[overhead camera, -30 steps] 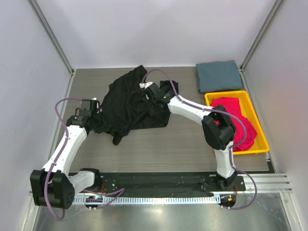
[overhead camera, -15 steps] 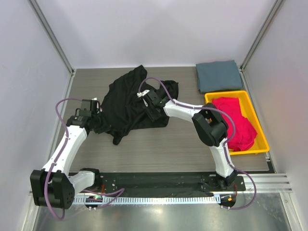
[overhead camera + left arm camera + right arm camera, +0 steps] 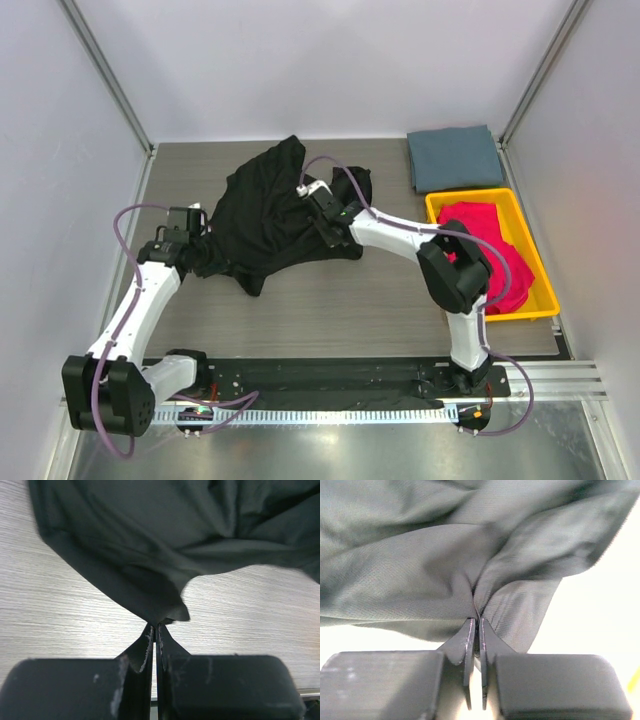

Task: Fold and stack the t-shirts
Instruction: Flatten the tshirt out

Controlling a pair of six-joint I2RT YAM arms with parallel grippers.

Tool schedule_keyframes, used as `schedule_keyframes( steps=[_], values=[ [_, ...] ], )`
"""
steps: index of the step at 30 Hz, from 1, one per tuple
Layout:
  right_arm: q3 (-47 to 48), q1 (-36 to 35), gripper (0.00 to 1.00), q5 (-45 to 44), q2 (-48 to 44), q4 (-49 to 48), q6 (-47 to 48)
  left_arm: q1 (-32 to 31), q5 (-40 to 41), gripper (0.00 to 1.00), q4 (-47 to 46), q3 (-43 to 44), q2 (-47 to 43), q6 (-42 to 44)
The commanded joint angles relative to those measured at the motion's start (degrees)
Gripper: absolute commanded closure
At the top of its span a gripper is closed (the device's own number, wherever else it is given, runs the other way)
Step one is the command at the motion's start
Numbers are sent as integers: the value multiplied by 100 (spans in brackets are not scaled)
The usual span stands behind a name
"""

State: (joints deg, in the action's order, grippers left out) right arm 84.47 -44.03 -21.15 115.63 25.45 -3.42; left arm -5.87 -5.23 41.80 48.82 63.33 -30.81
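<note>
My left end effector (image 3: 155,626) pinches the black t-shirt (image 3: 262,210) at its left edge and my right end effector (image 3: 475,620) clamps its right-hand folds (both closed on cloth), so the crumpled shirt spans left-to-right between them on the worktop (image 3: 330,300).

Pale walls (image 3: 330,60), grey wood-grain table (image 3: 330,300)

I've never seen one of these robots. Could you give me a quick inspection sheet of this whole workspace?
Surface: grey wood-grain table, flat.
Job's things: black t-shirt crumpled mid-table; grey-blue t-shirt folded at far right; magenta t-shirts heaped in the yellow tray.
Clutter: nothing seen.
Grippers: left gripper shut on the black shirt's edge; right gripper shut on a fold of it.
Cables: purple cables loop along both arms.
Surroundings: white walls, metal corner posts.
</note>
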Motion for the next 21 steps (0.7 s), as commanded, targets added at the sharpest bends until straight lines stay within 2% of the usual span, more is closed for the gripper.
schedule_keyframes(
  steps=[1,3,4,5,8,10,11,12,14,21],
  values=[
    [-79,79,89,-803,-1050,249,-571,24,215,100,3,163,-189,57],
    [-254,193,90,-812,-1244,302,-730,24,251,100,91,233,-207,66],
    [-334,254,97,-751,-1419,302,-756,24,234,100,117,294,-233,66],
    [-491,350,99,-637,-1525,311,-783,24,233,100,144,304,-260,57],
    [-773,483,99,-497,-1807,329,-1011,24,321,100,100,199,-374,40],
    [-896,632,96,-225,-1886,399,-1169,24,383,100,47,102,-357,40],
    [-923,667,93,-67,-1895,486,-1231,24,374,100,39,93,-304,40],
    [-958,694,85,-48,-1904,522,-1283,24,357,100,47,84,-269,40],
    [-1090,712,82,-47,-1913,662,-1380,24,243,100,65,75,-260,40],
    [-1687,747,86,41,-1992,716,-1732,24,654,100,205,102,-558,119]
  ],
)
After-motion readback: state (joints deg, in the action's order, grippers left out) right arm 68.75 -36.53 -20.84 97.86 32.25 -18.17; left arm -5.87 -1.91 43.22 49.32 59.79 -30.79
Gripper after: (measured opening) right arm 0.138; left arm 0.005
